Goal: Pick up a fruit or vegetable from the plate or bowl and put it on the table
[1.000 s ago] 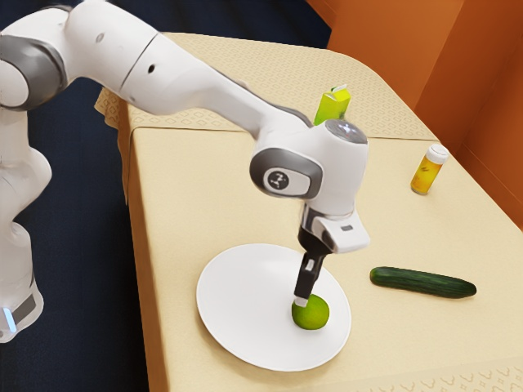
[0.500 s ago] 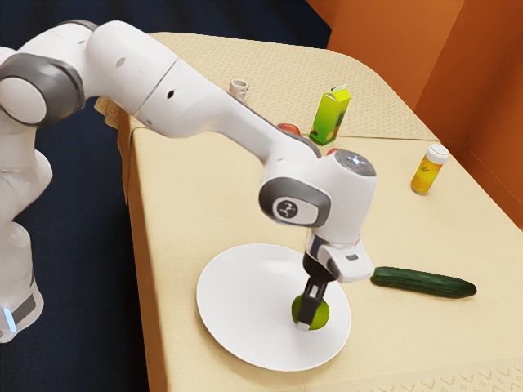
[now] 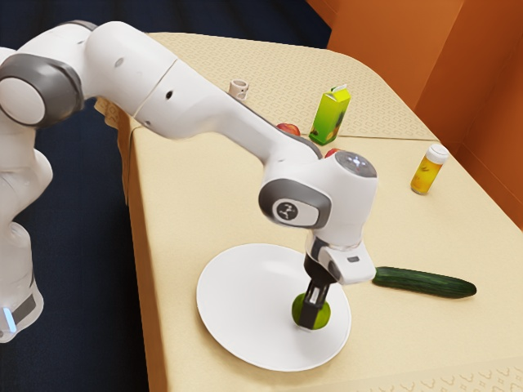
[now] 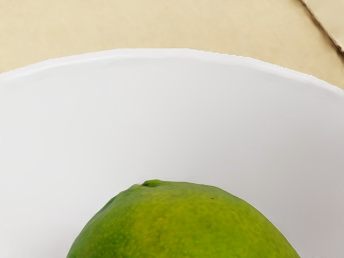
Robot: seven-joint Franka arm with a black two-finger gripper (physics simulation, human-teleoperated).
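My gripper (image 3: 311, 312) points down at the green lime (image 3: 325, 311) and covers the middle of it in the exterior view. Whether it is open or shut on the fruit cannot be made out, as its far side is hidden. The lime rests on the white plate (image 3: 245, 302), toward the exterior view's right side of it. From the wrist camera, the lime (image 4: 183, 226) appears large, just under the hand, with the plate (image 4: 161, 118) around it. The cream-covered table (image 3: 204, 196) carries the plate.
A dark green cucumber (image 3: 425, 282) lies beyond the plate at the exterior view's right. Farther off are a yellow bottle with a white cap (image 3: 429, 169), a green carton (image 3: 330, 117), a red fruit (image 3: 288, 129) and a small pale cup (image 3: 239, 88).
Over the last second my hand has come down and toward the exterior view's right, onto the lime. In the latest half second it has barely moved, and the lime remains on the plate.
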